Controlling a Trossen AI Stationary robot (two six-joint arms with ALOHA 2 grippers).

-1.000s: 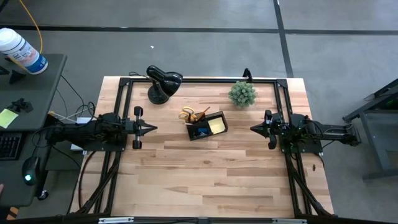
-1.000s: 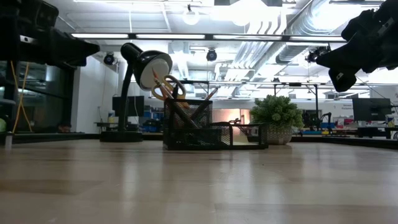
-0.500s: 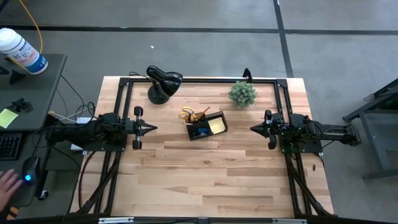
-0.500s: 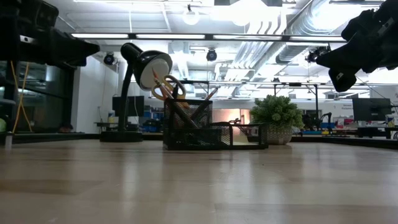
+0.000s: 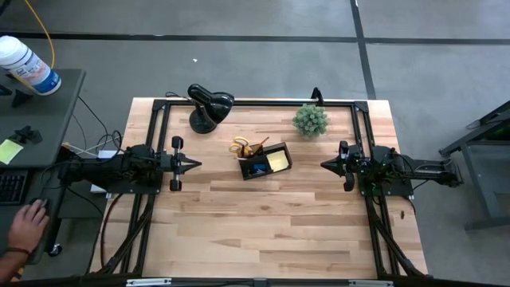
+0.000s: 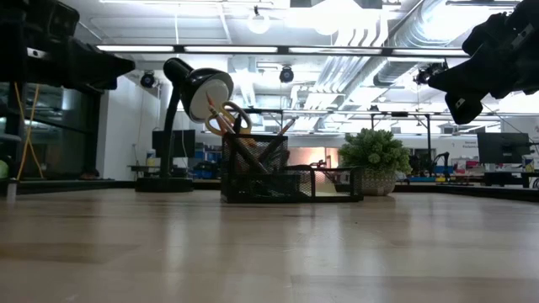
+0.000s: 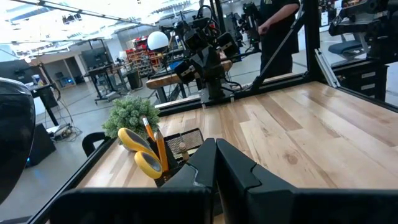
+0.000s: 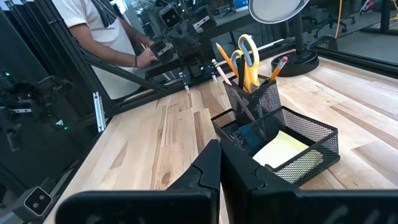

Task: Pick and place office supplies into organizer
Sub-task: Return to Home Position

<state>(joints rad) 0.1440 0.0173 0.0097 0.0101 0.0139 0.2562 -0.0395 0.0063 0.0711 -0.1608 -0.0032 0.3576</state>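
The black mesh organizer (image 5: 264, 162) stands on the table's middle, toward the far side. Its taller cup holds yellow-handled scissors (image 8: 247, 48) and orange pencils (image 8: 224, 60), standing upright. The yellow sticky-note pad (image 8: 281, 148) lies in a lower compartment, and something blue (image 5: 257, 168) sits in another. My left gripper (image 5: 197, 165) hovers shut at the table's left, pointing at the organizer. My right gripper (image 5: 324, 164) hovers shut at the right, also pointing toward it. Both are above the table, as the low view shows.
A black desk lamp (image 5: 209, 105) stands at the far left, a small green potted plant (image 5: 310, 119) at the far right of the organizer. A person's hand (image 5: 26, 226) is at a side desk left of the table. A person stands beyond the table (image 8: 109, 31).
Both arms and the organizer have kept still. A person's hand has come into view at the side desk left of the table.
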